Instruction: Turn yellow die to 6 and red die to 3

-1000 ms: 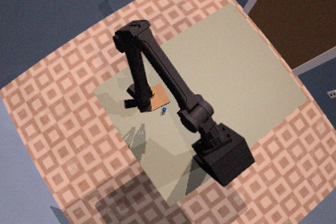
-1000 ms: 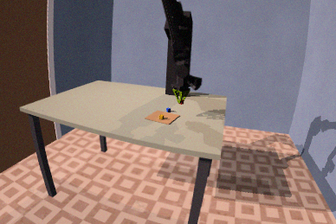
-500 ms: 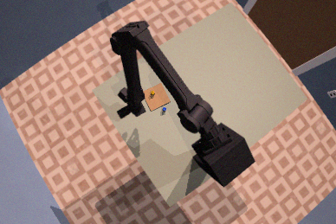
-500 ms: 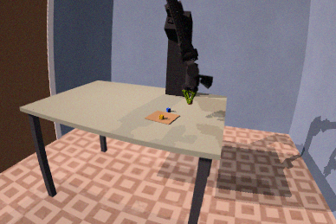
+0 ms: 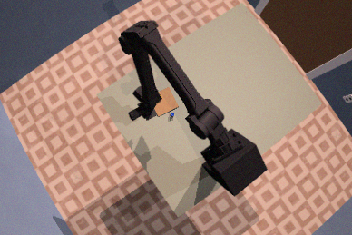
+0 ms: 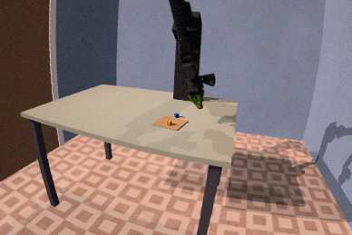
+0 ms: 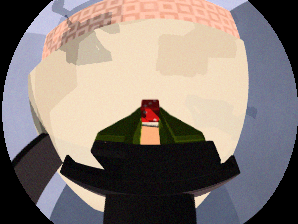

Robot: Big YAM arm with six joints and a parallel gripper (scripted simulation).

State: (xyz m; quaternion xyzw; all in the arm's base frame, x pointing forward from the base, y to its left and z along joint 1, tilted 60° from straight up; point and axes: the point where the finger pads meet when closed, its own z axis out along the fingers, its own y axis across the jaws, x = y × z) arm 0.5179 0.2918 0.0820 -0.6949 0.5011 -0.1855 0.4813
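Note:
My gripper (image 7: 150, 111) is shut on the red die (image 7: 150, 112), which shows between the green fingers in the wrist view. In the exterior view the gripper (image 6: 196, 101) hangs above the table, behind and to the right of the orange mat (image 6: 172, 123). The yellow die (image 6: 170, 122) lies on the mat. The blue die (image 6: 176, 115) lies on the table just beyond the mat's far edge. In the top view the mat (image 5: 166, 102) and blue die (image 5: 171, 115) show beside the arm; the yellow die is mostly hidden by the arm.
The beige table (image 6: 136, 115) carries only the mat and dice. The arm's base (image 5: 233, 162) stands at one table edge. A checkered floor surrounds the table.

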